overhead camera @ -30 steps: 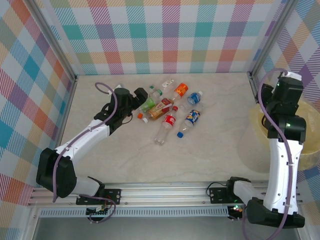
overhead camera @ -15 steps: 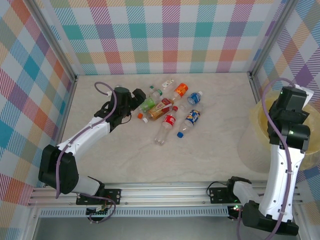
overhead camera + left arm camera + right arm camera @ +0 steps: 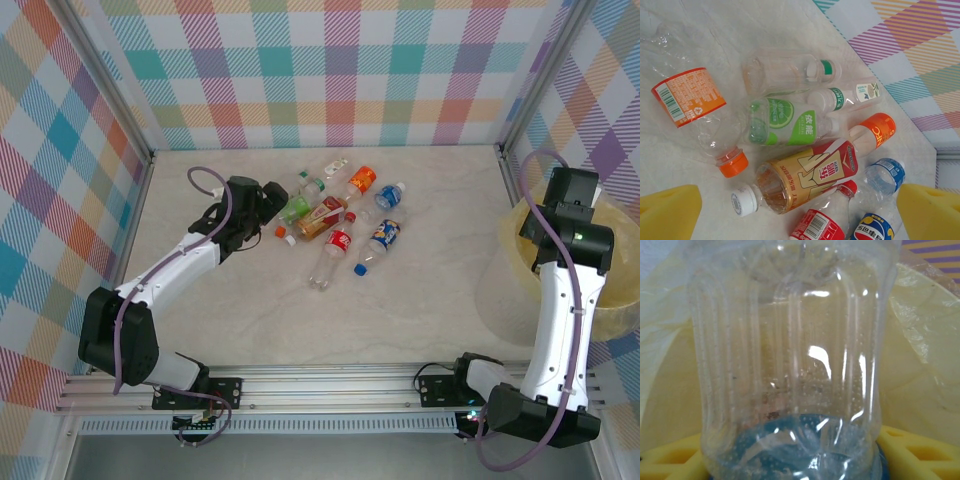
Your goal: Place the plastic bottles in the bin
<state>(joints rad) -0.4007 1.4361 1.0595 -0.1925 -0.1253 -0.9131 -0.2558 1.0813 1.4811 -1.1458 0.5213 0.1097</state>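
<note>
left gripper (image 3: 799, 212) wide open, lowered; right gripper (image 3: 795, 457) perhaps part-open, lowered

Bottles (image 3: 340, 240) cluster toward the table's (image 3: 420, 300) back; bin (image 3: 512, 250) stands right.

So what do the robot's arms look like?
The left arm and the right arm have smooth white shells with chunky black joints. A thin purple cable loops along each. The fingers are bright yellow blocks.

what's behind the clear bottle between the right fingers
The pale-yellow bin wall shows behind the clear bottle. The bottle and yellow fingers cover the bin's floor, so contents cannot be seen.
</note>
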